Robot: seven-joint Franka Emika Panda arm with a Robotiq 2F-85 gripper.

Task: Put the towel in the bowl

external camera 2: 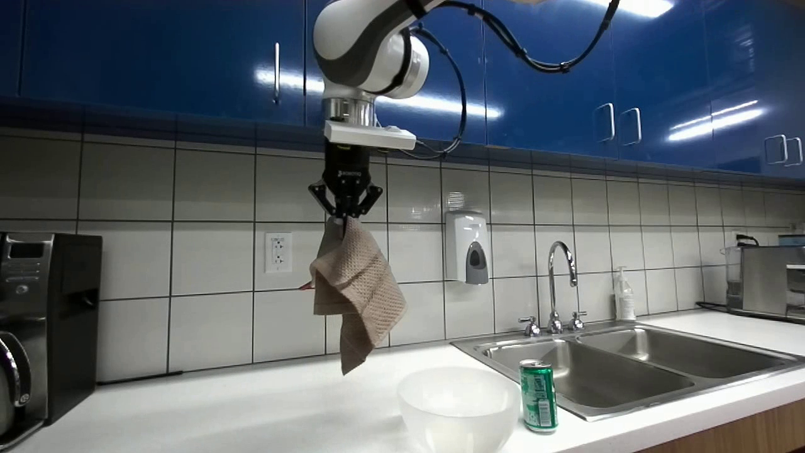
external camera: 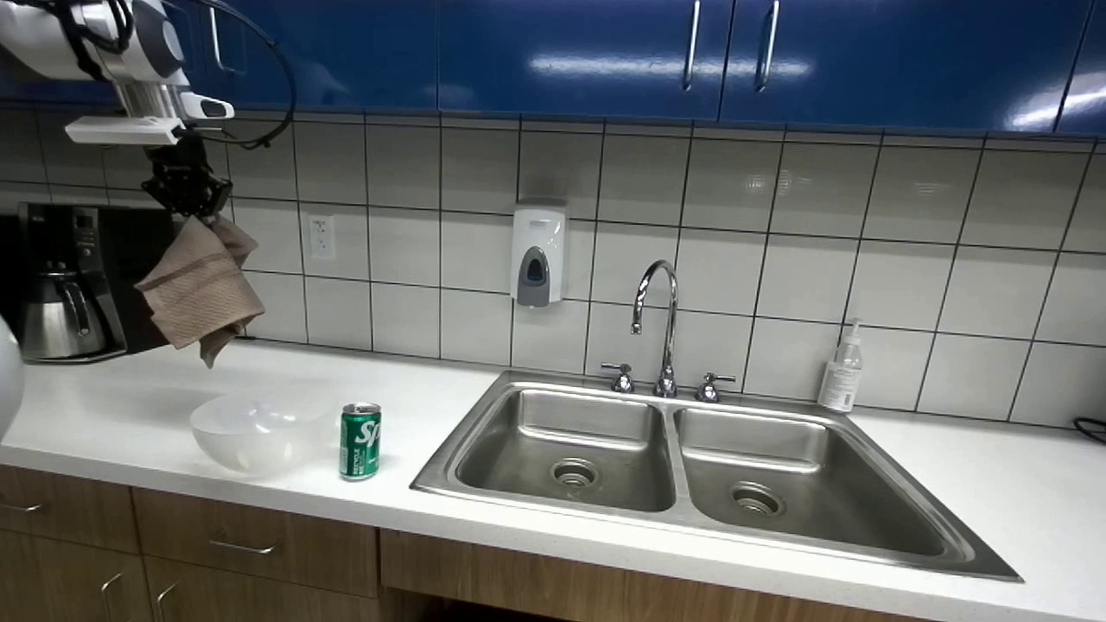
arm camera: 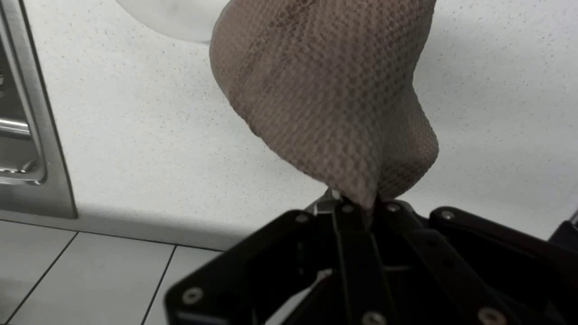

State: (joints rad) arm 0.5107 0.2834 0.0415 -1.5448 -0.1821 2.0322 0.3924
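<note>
1. Brown and bumpy, the towel (external camera 2: 365, 277) hangs in the air right under the gripper (external camera 2: 344, 217)
2. The gripper points straight down, and its jaws are pinched tight on the top of the towel
3. The towel droops in folds, with its lowest corner well below the gripper and above the worktop (external camera 2: 220, 402)
4. The cloudy white bowl (external camera: 255, 449) sits on the worktop, lower than the gripper and to its right in both exterior views, with a gap between it and the towel
5. A green can (external camera: 359, 442) stands up straight just beside the bowl, farther right from the gripper
6. Even farther right of the gripper is a shiny metal sink (external camera: 704, 458) with two tubs, a curvy tap (external camera: 670, 337) at the back and a pump bottle (external camera: 841, 378) by its back edge
7. A white and grey dispenser (external camera: 538, 250) is up on the tiled wall (external camera: 406, 250), also to the right of the gripper in both exterior views
8. A coffee maker (external camera 2: 72, 314) stands on the worktop, to the left of the gripper in both exterior views
9. Blue cupboards (external camera: 579, 52) are up higher than the gripper
10. In the wrist view the towel fans out ahead of the gripper and hides a bit of the bowl
</note>
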